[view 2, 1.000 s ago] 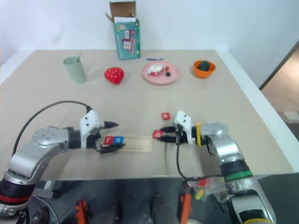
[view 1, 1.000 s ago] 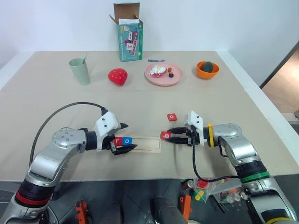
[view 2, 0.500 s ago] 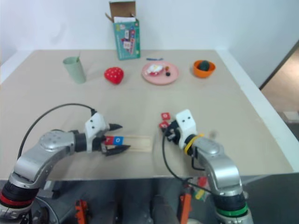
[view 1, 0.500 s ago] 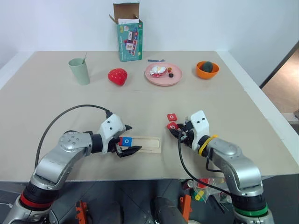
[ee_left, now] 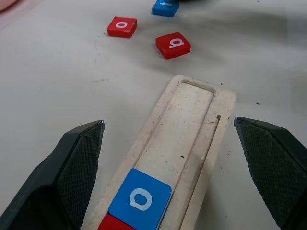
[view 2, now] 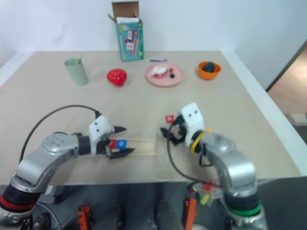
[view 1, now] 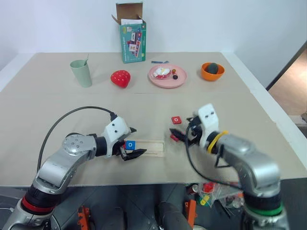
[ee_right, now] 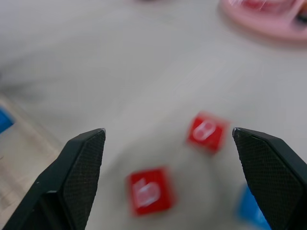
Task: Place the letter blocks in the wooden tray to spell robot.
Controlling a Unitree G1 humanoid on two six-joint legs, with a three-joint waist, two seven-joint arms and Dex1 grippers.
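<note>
R gripper lifts off red b tile, jaws now wide, empty. L gripper wide, empty, straddling wooden tray, long axis 9–3 o'clock. L wrist view adds blue tile at 12.

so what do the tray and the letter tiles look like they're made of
The tray looks like pale unfinished wood: matte, faint grain, dark specks, a routed recess with rounded corners. The letter tiles, such as the blue o and the red b, look like painted wood or plastic; their smooth, even colour and crisp white letters leave that open.
</note>
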